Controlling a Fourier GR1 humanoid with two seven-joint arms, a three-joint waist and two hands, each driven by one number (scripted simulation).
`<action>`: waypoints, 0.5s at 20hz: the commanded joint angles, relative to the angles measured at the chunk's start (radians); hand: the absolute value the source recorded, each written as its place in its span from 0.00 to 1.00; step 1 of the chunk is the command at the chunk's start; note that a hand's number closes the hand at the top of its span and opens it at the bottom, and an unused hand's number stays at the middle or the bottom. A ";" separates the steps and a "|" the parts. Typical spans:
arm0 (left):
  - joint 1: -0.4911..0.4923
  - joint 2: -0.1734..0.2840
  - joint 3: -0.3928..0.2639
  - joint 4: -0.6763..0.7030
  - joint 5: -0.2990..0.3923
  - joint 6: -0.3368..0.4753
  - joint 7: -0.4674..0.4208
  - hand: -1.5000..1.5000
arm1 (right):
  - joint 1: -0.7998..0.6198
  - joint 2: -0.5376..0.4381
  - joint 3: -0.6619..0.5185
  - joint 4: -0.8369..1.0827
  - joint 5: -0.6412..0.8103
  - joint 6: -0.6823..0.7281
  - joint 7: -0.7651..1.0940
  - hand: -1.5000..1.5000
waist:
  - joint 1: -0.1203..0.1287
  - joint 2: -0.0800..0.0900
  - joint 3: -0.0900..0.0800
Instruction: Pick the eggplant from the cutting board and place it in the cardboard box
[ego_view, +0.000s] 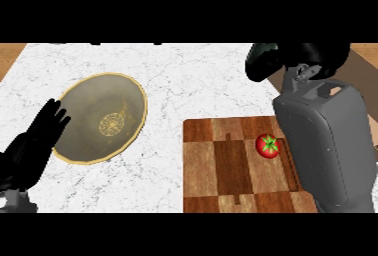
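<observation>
At the far left, the left hand (37, 137) shows near the view's lower left edge, its black fingers straight and pointing up toward the upper right, spread a little and holding nothing. It rests over the white marbled counter (192, 75), its fingertips just beside the left rim of a round plate (103, 117). The plate is dull olive-grey with a gold rim and a small gold ornament near its centre; it lies flat on the counter and appears tilted into an oval.

To the right of the plate, with bare counter between, lies a wooden cutting board (229, 165) of light and dark brown squares, reaching down to the lower edge of the scene. On its right part sits a small red tomato (268, 146) with a green star-shaped stem. No eggplant can be made out on the counter, and the cardboard box shows only partly at the right, behind the right arm and hand.

The right grey forearm (328, 150) rises along the board's right edge and covers that side, running from the lower edge up toward the top right. The right hand (295, 57) is at the top, above the far right of the counter, well beyond the tomato. Its dark fingers seem bent downward and bunched, but whether they enclose anything I cannot tell, since the shapes merge into one dark mass.
</observation>
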 joint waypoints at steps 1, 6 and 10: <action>0.008 0.006 0.014 0.008 0.006 -0.023 -0.027 0.50 | -0.057 -0.045 -0.057 -0.021 0.026 0.017 0.059 1.00 | 0.005 0.002 0.000; -0.064 0.008 0.012 0.006 -0.005 0.010 0.042 0.50 | -0.024 -0.137 -0.121 0.052 -0.009 -0.012 -0.033 1.00 | 0.004 0.004 0.000; -0.012 -0.001 0.022 -0.003 0.022 -0.027 0.013 0.50 | -0.018 -0.254 -0.190 0.205 -0.048 -0.056 -0.183 1.00 | 0.011 0.007 0.000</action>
